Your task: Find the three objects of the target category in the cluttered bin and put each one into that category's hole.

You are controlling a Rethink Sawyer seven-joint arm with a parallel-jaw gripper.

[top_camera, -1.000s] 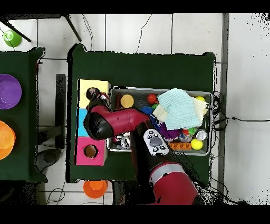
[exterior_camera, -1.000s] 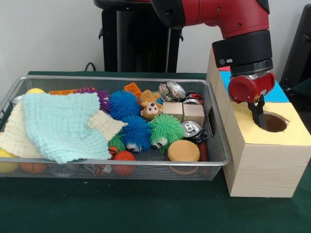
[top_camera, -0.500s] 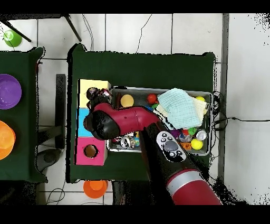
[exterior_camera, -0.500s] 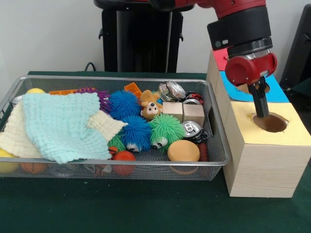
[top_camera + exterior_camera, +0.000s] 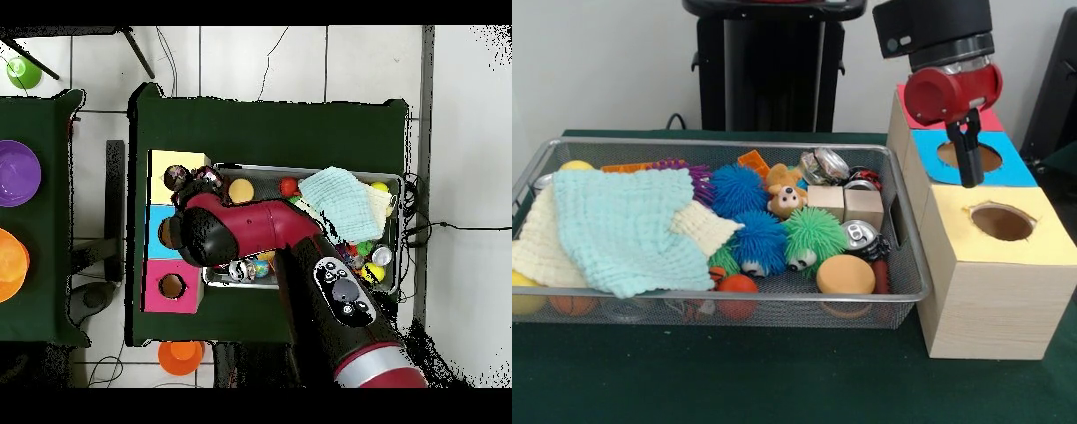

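Note:
The wooden box to the right of the bin has a yellow section with a round hole (image 5: 1003,223), a blue section with a hole (image 5: 993,157) and a red section (image 5: 996,121) behind. My gripper (image 5: 969,181) hangs above the box, over the blue section's near edge, with nothing visibly held. The wire bin (image 5: 733,297) holds blue spiky balls (image 5: 737,188), a green spiky ball (image 5: 812,237), a teddy bear (image 5: 786,198), two wooden blocks (image 5: 863,208), crushed cans (image 5: 825,165) and an orange disc (image 5: 845,275). From overhead the arm (image 5: 250,225) covers the bin's left part.
A light-blue cloth (image 5: 622,225) and a cream cloth (image 5: 702,228) cover the bin's left half. A red ball (image 5: 737,286) and a yellow ball (image 5: 576,165) lie at its edges. In the overhead view, purple (image 5: 18,172) and orange (image 5: 8,264) bowls sit on a side table.
The gripper has risen out of the yellow hole and moved back toward the blue section. The arm has swung in the overhead view. Bin contents are unmoved.

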